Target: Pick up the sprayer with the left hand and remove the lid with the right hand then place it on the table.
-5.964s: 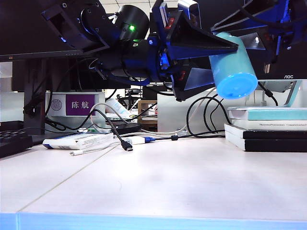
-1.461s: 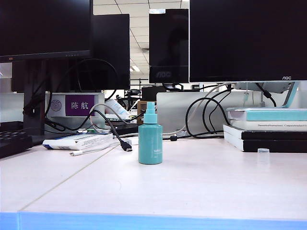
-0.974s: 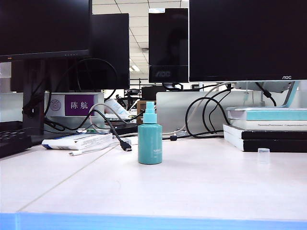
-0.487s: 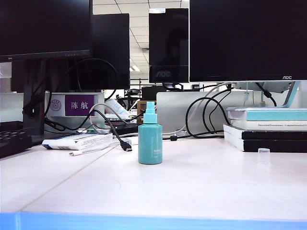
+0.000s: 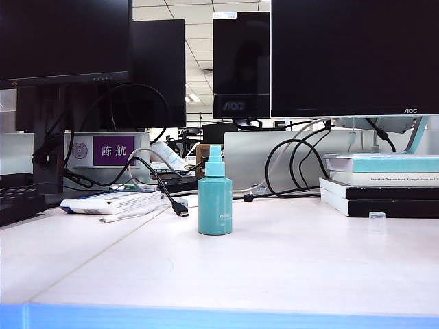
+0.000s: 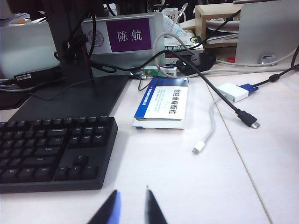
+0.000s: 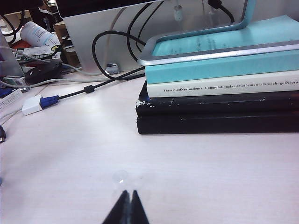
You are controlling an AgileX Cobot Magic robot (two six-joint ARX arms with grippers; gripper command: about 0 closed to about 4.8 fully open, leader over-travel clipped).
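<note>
The lid (image 7: 120, 177) lies on the counter (image 5: 274, 267) just beyond the right hand (image 7: 127, 205), pressed together. The sprayer (image 5: 215, 195) stands upright mid-counter; the left hand (image 6: 131, 212), slightly spread and empty, hangs by the keyboard (image 6: 51, 151), sprayer unseen from there.

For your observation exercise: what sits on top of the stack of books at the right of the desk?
A silver monitor stand foot rests on the teal top book of the stack of books. The cover beneath the frame is visible. Neither gripper is near it.
</note>
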